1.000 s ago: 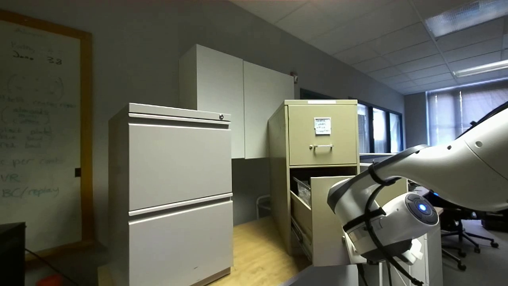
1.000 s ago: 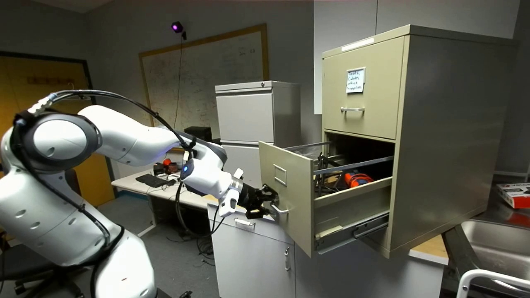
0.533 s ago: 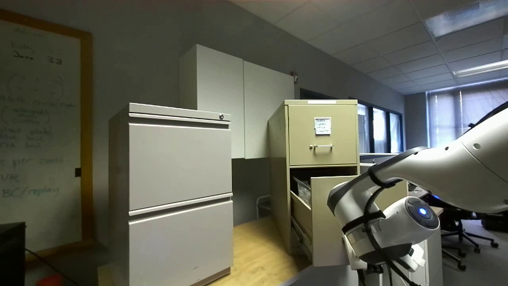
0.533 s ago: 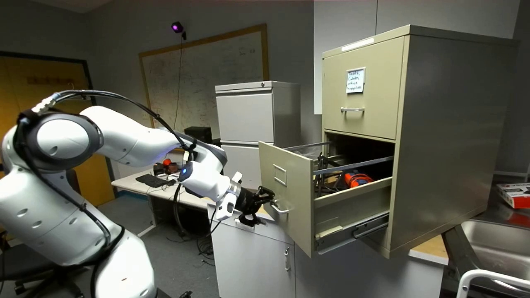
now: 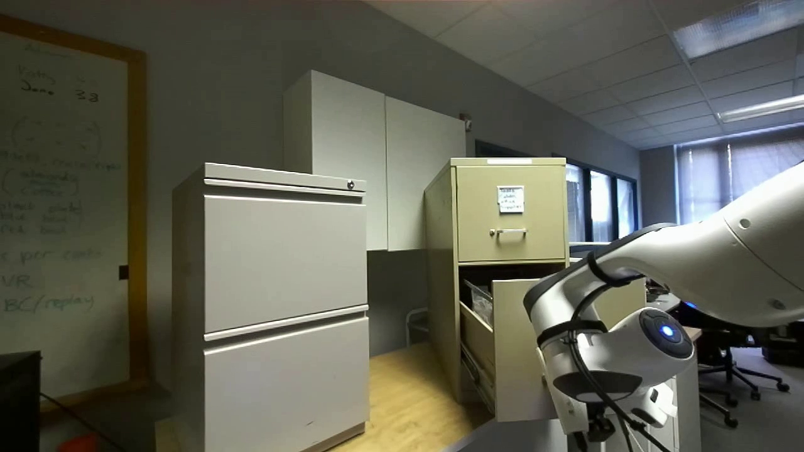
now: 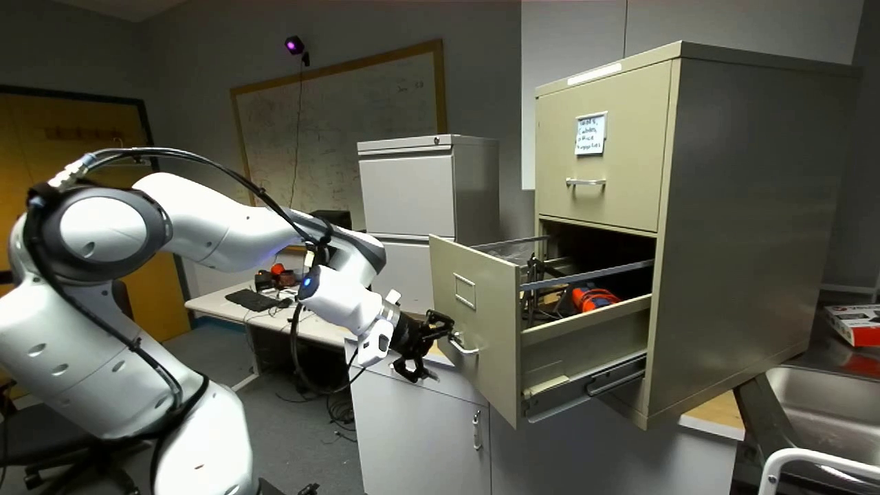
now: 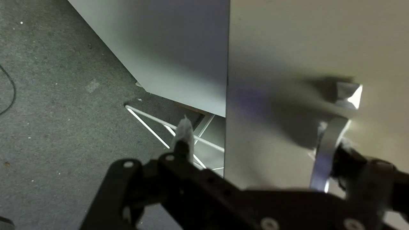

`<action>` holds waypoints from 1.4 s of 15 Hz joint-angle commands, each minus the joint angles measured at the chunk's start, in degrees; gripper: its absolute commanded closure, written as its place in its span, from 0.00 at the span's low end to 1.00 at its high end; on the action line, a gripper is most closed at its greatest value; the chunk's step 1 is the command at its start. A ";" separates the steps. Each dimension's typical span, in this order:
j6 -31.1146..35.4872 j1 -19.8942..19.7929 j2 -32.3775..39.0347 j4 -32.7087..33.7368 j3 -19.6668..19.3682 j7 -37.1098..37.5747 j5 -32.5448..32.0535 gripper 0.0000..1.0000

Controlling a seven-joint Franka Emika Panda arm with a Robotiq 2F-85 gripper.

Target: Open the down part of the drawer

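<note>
The tan filing cabinet [image 6: 749, 206] shows in both exterior views, its labelled upper drawer [image 6: 629, 165] closed. Below that, the down part of the drawer [image 6: 495, 295] is pulled well out, with dark tools and an orange-red item [image 6: 592, 298] inside. My gripper [image 6: 440, 349] stands at its front, jaws spread wide. In the wrist view the silver handle [image 7: 326, 153] lies close to the right finger [image 7: 348, 166], within the span of the jaws; touching or apart, I cannot tell. The left finger [image 7: 184, 131] is well clear of it. In an exterior view the arm [image 5: 609, 364] hides most of the gripper.
A light-grey two-drawer cabinet [image 5: 282, 263] stands beside the tan one. Under the pulled-out drawer is a white base cabinet [image 6: 419, 433]. A sink [image 6: 777, 375] and a red-and-white box [image 6: 856, 324] are past the tan cabinet. A desk [image 6: 213, 300] is behind the arm.
The jaws have spread apart at the handle, the lower finger swinging down and away. The wrist has drawn slightly back and tilted. The drawer stays pulled out at the same place.
</note>
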 commanded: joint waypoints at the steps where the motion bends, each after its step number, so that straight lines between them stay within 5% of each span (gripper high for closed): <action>1: -0.13 -0.83 0.27 1.06 6.58 -11.54 8.31 0.00; 8: -0.96 -14.29 -5.23 1.19 17.86 -29.31 14.23 0.00; 21: -2.38 -29.78 -17.80 3.01 29.11 -45.87 25.81 0.00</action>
